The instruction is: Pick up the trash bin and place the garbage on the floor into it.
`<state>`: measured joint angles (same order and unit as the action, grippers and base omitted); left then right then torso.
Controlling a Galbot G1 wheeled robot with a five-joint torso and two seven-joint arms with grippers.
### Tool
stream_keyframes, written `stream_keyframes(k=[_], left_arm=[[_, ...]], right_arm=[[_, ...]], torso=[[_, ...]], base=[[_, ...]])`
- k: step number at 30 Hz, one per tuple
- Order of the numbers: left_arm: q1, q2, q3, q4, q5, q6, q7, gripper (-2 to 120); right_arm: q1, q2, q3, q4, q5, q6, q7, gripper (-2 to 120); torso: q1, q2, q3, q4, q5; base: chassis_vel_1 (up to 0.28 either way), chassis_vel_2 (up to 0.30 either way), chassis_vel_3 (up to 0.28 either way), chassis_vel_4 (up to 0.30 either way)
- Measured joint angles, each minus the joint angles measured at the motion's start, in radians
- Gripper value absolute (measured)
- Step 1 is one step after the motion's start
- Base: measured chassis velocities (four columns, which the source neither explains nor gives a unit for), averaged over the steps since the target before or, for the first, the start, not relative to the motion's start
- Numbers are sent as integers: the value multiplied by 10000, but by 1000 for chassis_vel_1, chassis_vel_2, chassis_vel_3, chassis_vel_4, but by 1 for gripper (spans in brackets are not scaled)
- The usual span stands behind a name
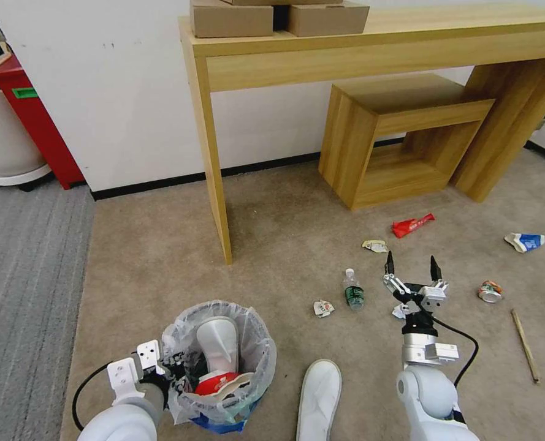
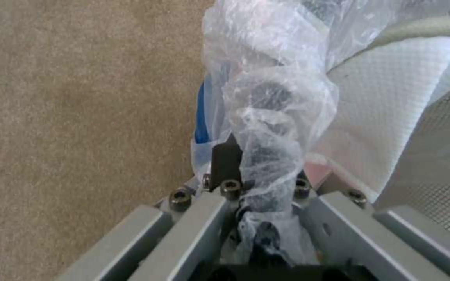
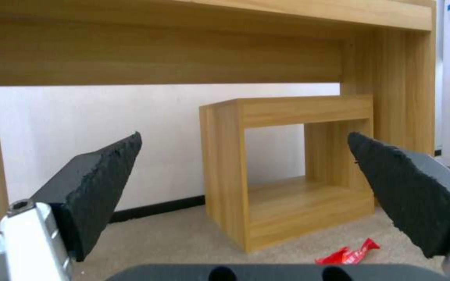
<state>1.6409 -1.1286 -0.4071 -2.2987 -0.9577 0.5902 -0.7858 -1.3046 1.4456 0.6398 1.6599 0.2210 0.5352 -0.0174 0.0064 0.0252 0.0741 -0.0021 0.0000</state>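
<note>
Floor: beige carpet, grey ribbed strip alongside. Wooden desk and one open cube against white wall.

Trash bin clamped at rim by left gripper; one slipper inside.

Right gripper spread wide, nothing held.

Loose litter counted: one slipper, one bottle, one red wrapper, one can, one carton, one stick.

I see the trash bin upright in my left claw, which is clamped on its bag-lined rim, with one white slipper standing in it above a red wrapper. On the floor, a second slipper lies between my claws. Beside my spread right claw lie a small bottle, crumpled paper, a crushed can and a wooden stick; beyond it lie another red wrapper and a blue-white carton.
</note>
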Motion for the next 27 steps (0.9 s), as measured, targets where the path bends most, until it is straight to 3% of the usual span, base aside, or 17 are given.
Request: stream_keyframes(k=[14,22,27], left_arm=[[-25,-70,-77,-65,-83,-75,235,0],[68,-174,-141,-151,22,-59,250,0],[178,-214,-142,-211,68,18,250,0]], right_arm=[[239,-871,-127,240,181,-893,729,100],[229,-987,-616,556,290,-1826,1798,100],[177,-1299,-803,806,1090,-2442,2249,100]], torso=[[0,0,0,0,0],[0,-1,0,1,2],[0,0,0,0,1]], base=[[0,0,0,0],[0,0,0,0],[0,0,0,0]])
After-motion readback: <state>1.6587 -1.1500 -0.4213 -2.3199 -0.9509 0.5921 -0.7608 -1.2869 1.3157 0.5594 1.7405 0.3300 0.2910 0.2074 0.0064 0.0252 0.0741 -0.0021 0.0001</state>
